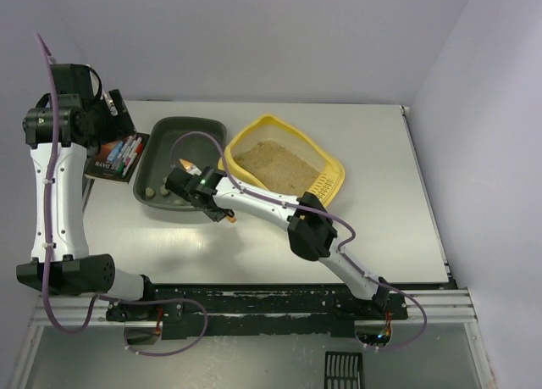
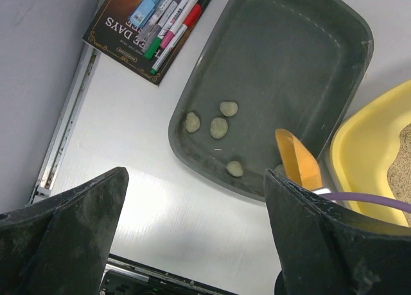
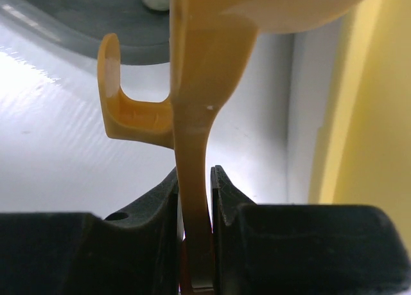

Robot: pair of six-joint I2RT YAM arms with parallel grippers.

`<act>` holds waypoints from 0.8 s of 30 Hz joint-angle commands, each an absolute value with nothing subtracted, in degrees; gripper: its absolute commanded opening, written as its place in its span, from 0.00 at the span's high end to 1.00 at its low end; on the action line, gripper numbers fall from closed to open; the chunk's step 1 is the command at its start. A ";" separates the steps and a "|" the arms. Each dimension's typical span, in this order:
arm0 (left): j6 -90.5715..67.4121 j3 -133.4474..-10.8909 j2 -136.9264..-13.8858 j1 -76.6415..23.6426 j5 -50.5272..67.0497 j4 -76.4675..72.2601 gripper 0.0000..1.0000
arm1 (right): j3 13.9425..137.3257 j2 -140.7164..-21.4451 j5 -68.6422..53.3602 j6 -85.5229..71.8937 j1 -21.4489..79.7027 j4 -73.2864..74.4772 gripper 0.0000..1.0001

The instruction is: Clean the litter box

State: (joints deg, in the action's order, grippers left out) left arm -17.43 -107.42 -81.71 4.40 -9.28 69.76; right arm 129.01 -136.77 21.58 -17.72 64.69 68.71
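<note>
One scoop (image 3: 192,147) is being pinched by right fingers (image 3: 160,202) over the tray's (image 1: 182,128) near rim, left of the box (image 1: 330,182); left fingers (image 2: 70,224) are spread. Tipping at the rim risks the table (image 1: 381,224) being soiled.

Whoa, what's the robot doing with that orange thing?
The right claw is pinching an orange scoop by its handle, over the edge of the dark grey tray beside the yellow litter box. A few little clumps lie in that tray. The left claw is open and holds nothing.
</note>
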 commanded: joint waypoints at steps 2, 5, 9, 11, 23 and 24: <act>-17.61 -106.19 -78.88 5.26 -9.95 67.42 0.02 | 128.77 -136.23 31.21 -18.24 64.22 69.03 1.00; -16.66 -103.52 -77.78 5.28 -9.47 66.64 0.02 | 128.64 -133.17 32.47 -20.49 64.44 67.71 1.00; -15.58 -99.96 -75.96 5.38 -9.81 65.57 0.00 | 117.59 -118.62 22.78 -20.00 64.61 52.30 1.00; -15.55 -98.99 -75.64 5.42 -9.64 65.16 0.01 | 108.38 -108.59 13.87 -19.73 64.02 42.01 1.00; -18.71 -89.56 -85.12 5.42 -5.04 63.25 0.00 | 77.57 -79.09 -18.84 -25.33 38.91 22.90 1.00; -18.86 -89.78 -86.44 5.39 -5.83 63.33 0.01 | 76.38 -78.62 -19.20 -24.99 36.99 23.68 1.00</act>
